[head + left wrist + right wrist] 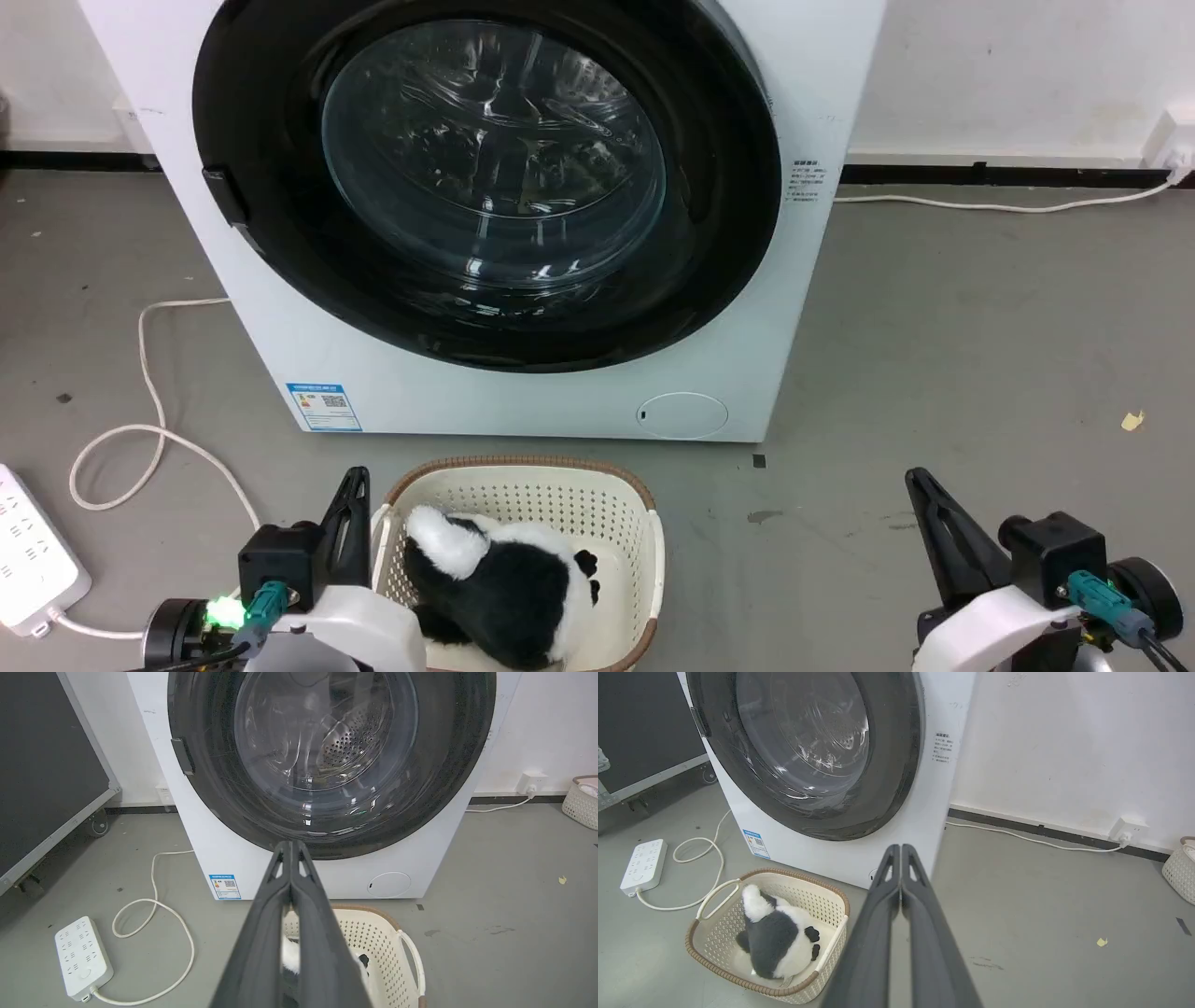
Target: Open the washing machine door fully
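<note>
Ahead, door (495,159) well beyond left pincer (356,478).

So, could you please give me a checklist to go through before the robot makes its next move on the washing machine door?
1. Washing machine door closed, as expected at the start: ok.
2. Black tab on the door's left rim unobstructed for a grasp: ok.
3. Left gripper empty, fingers shut: ok.
4. Right gripper empty, fingers shut: ok.
5. Basket holding the plush panda low enough to clear the door's swing: cannot tell.
</note>
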